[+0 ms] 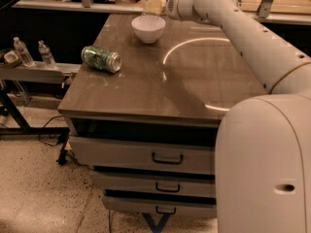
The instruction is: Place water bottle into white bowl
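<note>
The small, plain white bowl point(148, 27) sits upright on the tabletop, directly beneath the gripper point(159, 4). The gripper is opening by the clear water bottle point(152, 7) above the bowl's far rim.

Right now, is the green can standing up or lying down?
Lying down: the green can rests on its side on the table, apart from the white bowl. The gripper hovers just above that bowl.

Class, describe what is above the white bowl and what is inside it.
The water bottle shows above the far rim of the white bowl, at the gripper. What shows of the bowl's inside is empty; the near wall hides its bottom.
</note>
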Robot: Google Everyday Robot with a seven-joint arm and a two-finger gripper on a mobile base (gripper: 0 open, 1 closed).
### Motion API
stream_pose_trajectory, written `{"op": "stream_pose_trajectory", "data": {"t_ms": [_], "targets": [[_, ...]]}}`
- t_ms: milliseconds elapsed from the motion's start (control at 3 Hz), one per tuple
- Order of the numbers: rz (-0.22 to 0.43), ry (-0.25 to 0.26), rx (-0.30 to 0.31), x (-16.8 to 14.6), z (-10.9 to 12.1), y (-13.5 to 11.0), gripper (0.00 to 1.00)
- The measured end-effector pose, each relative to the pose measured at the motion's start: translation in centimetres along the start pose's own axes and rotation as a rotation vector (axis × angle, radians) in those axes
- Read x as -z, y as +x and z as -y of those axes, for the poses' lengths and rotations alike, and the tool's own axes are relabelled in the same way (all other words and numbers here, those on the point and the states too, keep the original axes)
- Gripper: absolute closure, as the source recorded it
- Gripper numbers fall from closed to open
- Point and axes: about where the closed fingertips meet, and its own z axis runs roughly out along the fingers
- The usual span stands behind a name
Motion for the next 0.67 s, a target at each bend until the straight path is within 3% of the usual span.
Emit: {"op": "stream_pose_trajectory", "data": {"t_ms": [667], "targets": [[-0.037, 0.006, -0.046, -0.21, 0.55, 1.61, 0.07]]}}
